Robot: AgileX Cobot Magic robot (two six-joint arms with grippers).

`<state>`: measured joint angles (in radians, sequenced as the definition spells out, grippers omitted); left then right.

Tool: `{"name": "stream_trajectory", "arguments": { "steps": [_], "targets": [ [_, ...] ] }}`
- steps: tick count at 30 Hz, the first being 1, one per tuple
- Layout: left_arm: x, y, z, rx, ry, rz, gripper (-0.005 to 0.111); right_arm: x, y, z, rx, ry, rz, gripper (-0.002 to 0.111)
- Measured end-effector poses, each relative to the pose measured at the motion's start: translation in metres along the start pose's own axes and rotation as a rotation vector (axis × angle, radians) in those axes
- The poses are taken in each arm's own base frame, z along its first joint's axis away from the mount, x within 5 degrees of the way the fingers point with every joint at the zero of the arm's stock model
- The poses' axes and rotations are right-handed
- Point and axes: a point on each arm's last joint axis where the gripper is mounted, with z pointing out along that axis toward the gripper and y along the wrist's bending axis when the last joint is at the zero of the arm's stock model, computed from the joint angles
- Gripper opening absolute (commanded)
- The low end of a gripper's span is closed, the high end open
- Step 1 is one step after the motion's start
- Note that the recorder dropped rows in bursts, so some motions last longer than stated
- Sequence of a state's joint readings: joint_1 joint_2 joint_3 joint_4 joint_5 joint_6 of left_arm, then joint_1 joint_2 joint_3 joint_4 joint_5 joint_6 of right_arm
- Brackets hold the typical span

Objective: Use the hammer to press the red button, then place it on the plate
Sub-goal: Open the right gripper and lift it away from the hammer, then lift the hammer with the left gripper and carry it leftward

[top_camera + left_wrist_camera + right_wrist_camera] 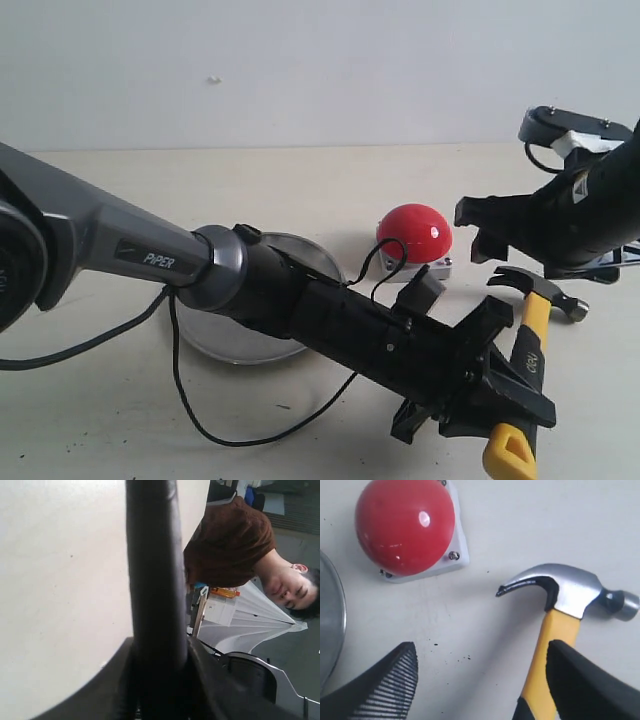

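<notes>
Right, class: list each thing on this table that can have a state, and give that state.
hammer, held by its black handle
left gripper, shut on the hammer
right gripper, open and empty
red button, nothing touching it
plate, nothing seen on it, partly hidden by the left arm

A pale worktop (pixel 100 430) meets a plain white wall (pixel 300 70). A person (pixel 230 540) in a brown shirt is beyond its edge.

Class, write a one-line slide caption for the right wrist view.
Open right gripper facing the table: hammer head beside red button, plate rim just in view.
</notes>
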<state>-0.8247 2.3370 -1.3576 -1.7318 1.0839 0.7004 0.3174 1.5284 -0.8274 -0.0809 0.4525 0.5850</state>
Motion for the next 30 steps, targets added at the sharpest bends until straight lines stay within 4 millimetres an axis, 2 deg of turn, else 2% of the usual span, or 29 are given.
{"name": "stream_trajectory", "arguments": {
  "steps": [6, 9, 14, 18, 23, 30],
  "targets": [
    [0.000, 0.000, 0.000, -0.003, 0.002, 0.014, 0.000, -0.003, 0.000, -0.011, -0.007, -0.035, 0.004, 0.069],
    [0.000, 0.000, 0.000, -0.003, 0.002, 0.018, 0.000, -0.005, -0.001, -0.021, 0.003, -0.063, -0.030, 0.063],
    [0.000, -0.006, -0.002, -0.010, -0.010, 0.046, 0.000, -0.012, -0.007, -0.059, 0.022, -0.198, -0.077, 0.036],
    [0.000, -0.014, -0.005, -0.022, -0.028, 0.076, 0.000, -0.013, -0.014, -0.102, 0.009, -0.347, -0.076, 0.019],
    [0.001, -0.023, -0.008, -0.026, -0.039, 0.105, 0.000, -0.007, -0.022, -0.150, -0.027, -0.505, -0.081, 0.011],
    [0.003, -0.031, -0.012, -0.067, -0.051, 0.159, 0.000, 0.005, -0.037, -0.180, 0.026, -0.563, -0.081, 0.011]
  ]
}}
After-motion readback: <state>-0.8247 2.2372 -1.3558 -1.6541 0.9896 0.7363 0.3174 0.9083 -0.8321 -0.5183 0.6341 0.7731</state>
